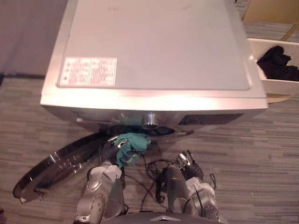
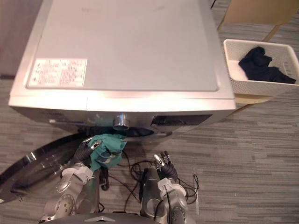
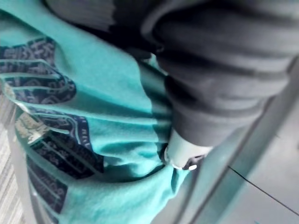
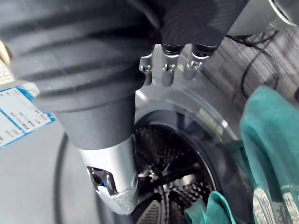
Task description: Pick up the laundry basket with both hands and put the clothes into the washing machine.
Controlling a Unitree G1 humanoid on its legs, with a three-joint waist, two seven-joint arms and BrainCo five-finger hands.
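My left hand (image 1: 110, 149) is shut on a teal garment with a dark blue print (image 1: 131, 143), holding it just under the front of the silver washing machine (image 1: 154, 46), at its open drum (image 4: 173, 163). In the left wrist view the teal garment (image 3: 103, 121) wraps against a silver finger (image 3: 183, 154). Part of the cloth hangs into the drum mouth (image 4: 215, 210). My right hand (image 1: 188, 163) hovers lower to the right, fingers relaxed and holding nothing. The white laundry basket (image 2: 233, 70) stands to the machine's right with black clothes (image 2: 261, 65) in it.
The washer's round door (image 1: 51, 168) hangs open low on the left, close to my left arm. A control knob (image 2: 121, 122) sticks out of the front panel above the garment. The basket rests on a tan stand (image 2: 252, 99). Grey plank flooring (image 2: 261, 154) lies around.
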